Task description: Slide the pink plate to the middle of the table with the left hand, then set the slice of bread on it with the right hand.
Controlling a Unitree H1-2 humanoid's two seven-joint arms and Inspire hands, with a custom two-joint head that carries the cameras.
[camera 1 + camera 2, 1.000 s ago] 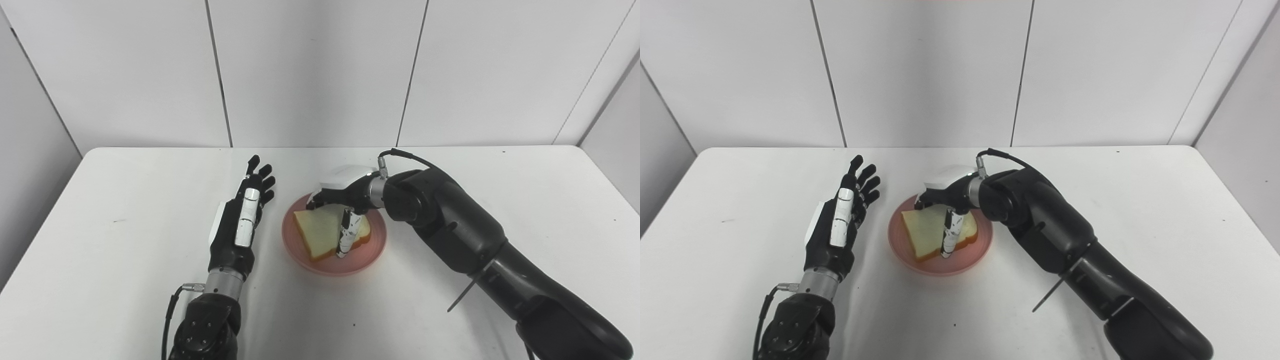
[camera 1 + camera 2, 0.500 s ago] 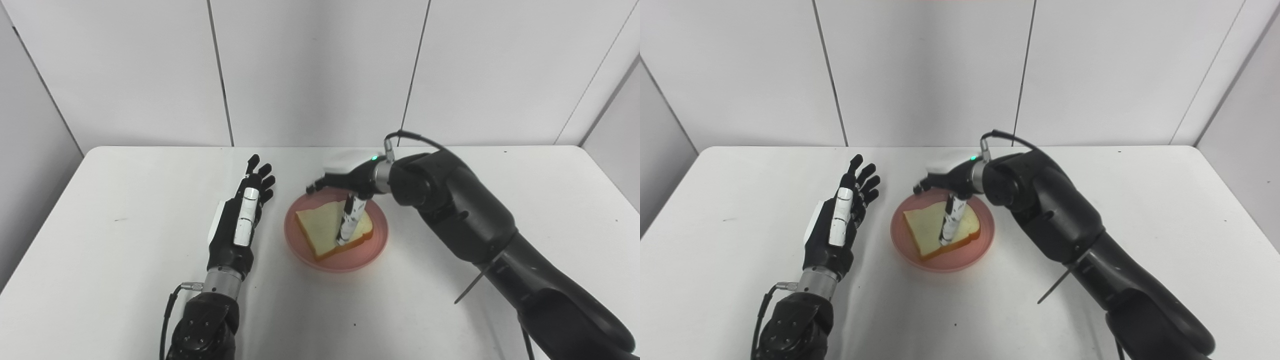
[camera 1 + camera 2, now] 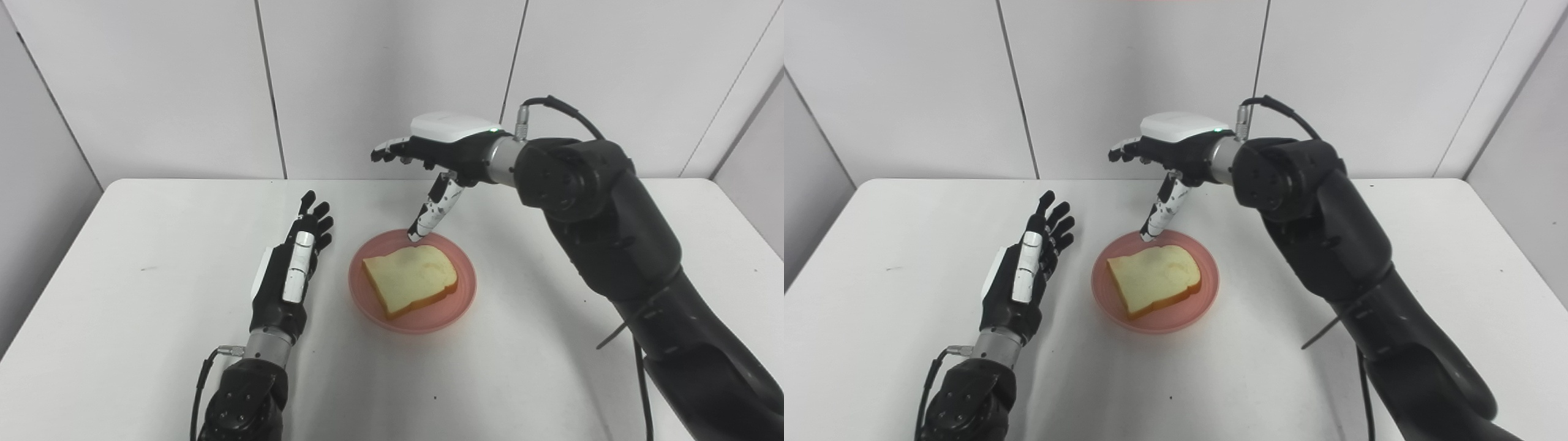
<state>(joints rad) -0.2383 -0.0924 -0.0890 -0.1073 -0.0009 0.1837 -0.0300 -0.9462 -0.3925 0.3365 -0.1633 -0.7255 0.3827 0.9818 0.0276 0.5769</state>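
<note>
Lifted clear to upper centre, right hand [image 3: 444,144] spread and empty — bread [image 3: 409,278] sits on pink plate [image 3: 456,306]; left hand [image 3: 288,275] flat, empty — only withdrawal remains.

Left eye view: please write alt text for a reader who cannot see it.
A slice of bread lies on a pink plate in the middle of a white table. The right hand hangs open above the plate's far edge, holding nothing. The left hand rests open beside the plate, apart from it.
</note>
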